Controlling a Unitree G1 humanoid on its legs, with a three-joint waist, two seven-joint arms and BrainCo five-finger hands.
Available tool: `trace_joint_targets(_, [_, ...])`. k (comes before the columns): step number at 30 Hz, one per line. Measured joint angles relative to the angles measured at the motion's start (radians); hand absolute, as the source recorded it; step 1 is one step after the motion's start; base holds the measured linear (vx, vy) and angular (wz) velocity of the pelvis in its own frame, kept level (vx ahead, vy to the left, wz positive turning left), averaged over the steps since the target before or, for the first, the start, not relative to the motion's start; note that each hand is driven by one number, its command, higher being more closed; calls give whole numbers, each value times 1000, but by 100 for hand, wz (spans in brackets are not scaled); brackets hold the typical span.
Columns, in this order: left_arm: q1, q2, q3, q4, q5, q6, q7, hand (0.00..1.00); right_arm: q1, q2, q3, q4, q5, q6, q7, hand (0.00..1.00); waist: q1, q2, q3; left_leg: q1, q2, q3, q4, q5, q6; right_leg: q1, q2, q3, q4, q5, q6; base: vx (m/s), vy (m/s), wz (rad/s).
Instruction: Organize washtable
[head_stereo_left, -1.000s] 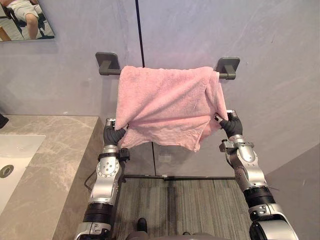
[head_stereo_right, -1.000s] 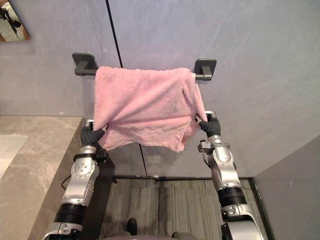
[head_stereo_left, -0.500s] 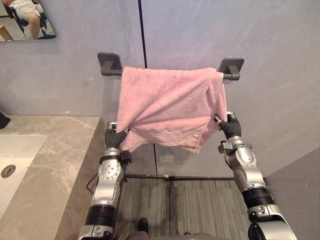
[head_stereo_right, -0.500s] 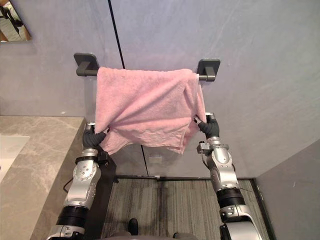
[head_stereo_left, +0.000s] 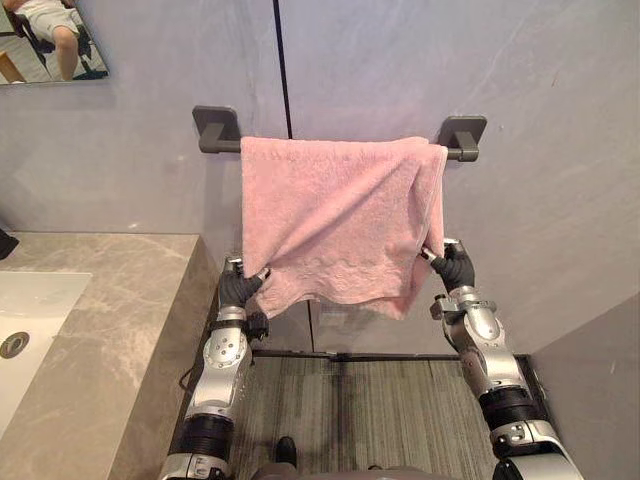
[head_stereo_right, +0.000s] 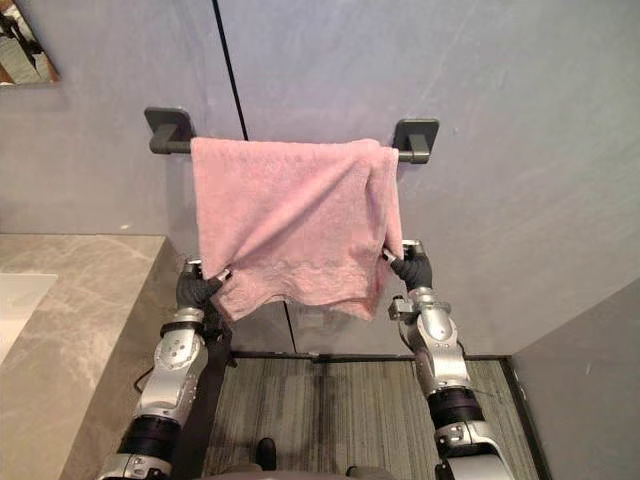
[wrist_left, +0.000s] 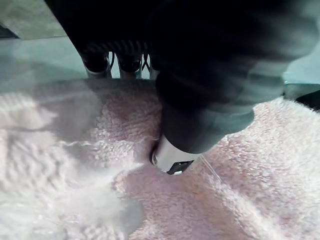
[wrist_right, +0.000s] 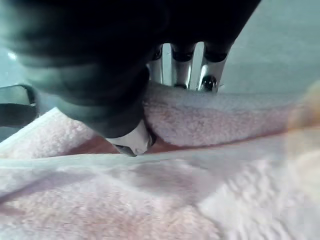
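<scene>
Cloth is being let go at both lower corners: left hand (head_stereo_left: 238, 290) and right hand (head_stereo_left: 455, 268) each release the pink towel (head_stereo_left: 340, 210) from between thumb and fingers. It hangs over the dark rail (head_stereo_left: 222, 144); pulling both corners down evenly should flatten it. Marble worktop (head_stereo_left: 120, 300) with a sink (head_stereo_left: 35, 300) lies left, grey wall (head_stereo_left: 560, 150) behind.

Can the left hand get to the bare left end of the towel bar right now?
Probably not yet: the left hand is just letting go of a lower corner of the pink towel, below the towel bar. Nothing blocks the way up, but it must finish letting go first.
</scene>
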Motion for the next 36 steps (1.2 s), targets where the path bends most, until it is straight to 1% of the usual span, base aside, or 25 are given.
trace_joint_targets(2, [12,0,1,0,-15,0,0,0,6,1,0,0,0,1,-11,0,0,0,0,0,0,2,5,0,0,0,0,1,-1,0,0,0,0,0])
trace_joint_targets(5, [21,0,0,1,-44,2,-2,0,34,2,-9,1,0,20,-23,0,1,0,0,0,1,3,6,0,0,2,1,0,-3,1,-1,0,0,0])
trace_joint_targets(8, [43,-1,0,1,-62,2,-4,0,65,19,-15,0,0,21,-33,0,-1,0,0,0,1,9,6,0,0,3,1,4,-2,1,-2,-3,-1,-3])
trace_joint_targets(10, [57,-1,-1,1,-63,2,-20,0,83,30,-35,0,-1,21,-33,0,-2,0,0,0,1,10,6,0,0,3,1,5,-2,2,-2,-6,-1,-2])
trace_joint_targets(15, [70,-1,5,-1,-64,2,-22,0,115,39,-52,-8,-38,21,-38,0,-2,0,0,5,2,12,1,0,0,1,2,8,-4,3,-2,-35,0,-2])
trace_joint_targets(18, [86,-1,18,-5,-83,2,-22,0,128,50,-104,-20,-61,21,-45,0,-2,0,0,5,2,12,0,-2,-1,1,2,11,-7,3,-2,0,0,0])
trace_joint_targets(22, [104,0,116,-54,-124,2,-19,0,154,49,-232,-97,-76,22,-82,0,-2,0,-1,5,1,13,5,-4,-1,3,1,12,-11,4,-1,0,0,0])
trace_joint_targets(24, [105,1,206,-141,-150,1,-17,0,154,43,-338,-172,-75,21,-110,0,-4,0,-1,9,0,13,6,-4,-1,11,2,8,-15,6,-2,16,-8,1])
trace_joint_targets(25, [106,1,216,-152,-154,0,-17,0,154,41,-348,-181,-75,21,-113,0,-6,0,-1,10,0,13,6,-4,-1,13,2,8,-16,6,-2,23,-20,4])
trace_joint_targets(26, [107,1,252,-201,-166,-2,-15,0,154,29,-379,-220,-75,19,-125,0,-12,1,-2,16,-1,12,6,-4,-1,20,2,5,-18,6,-2,0,0,0])
trace_joint_targets(29, [122,2,318,-328,-172,-26,3,0,153,-4,-429,-344,-75,11,-136,0,-23,12,-11,15,-1,12,6,-4,-1,19,5,5,-19,6,-2,0,0,0])
trace_joint_targets(32, [122,2,352,-437,-179,-55,4,0,151,-28,-443,-449,-75,-23,-147,0,-28,26,-20,16,0,12,6,-4,-1,19,7,5,-20,7,-2,0,0,0])
trace_joint_targets(34, [121,2,358,-513,-204,-77,3,0,149,-34,-440,-522,-74,-31,-145,0,-27,33,-25,16,0,12,5,-5,-1,18,8,5,-21,7,-2,0,0,0])
trace_joint_targets(36, [121,9,354,-603,-246,-106,-1,0,125,-39,-407,-610,-51,-61,-138,0,-28,41,-32,17,0,13,5,-5,-1,18,8,5,-22,8,-1,-7,-1,-2])
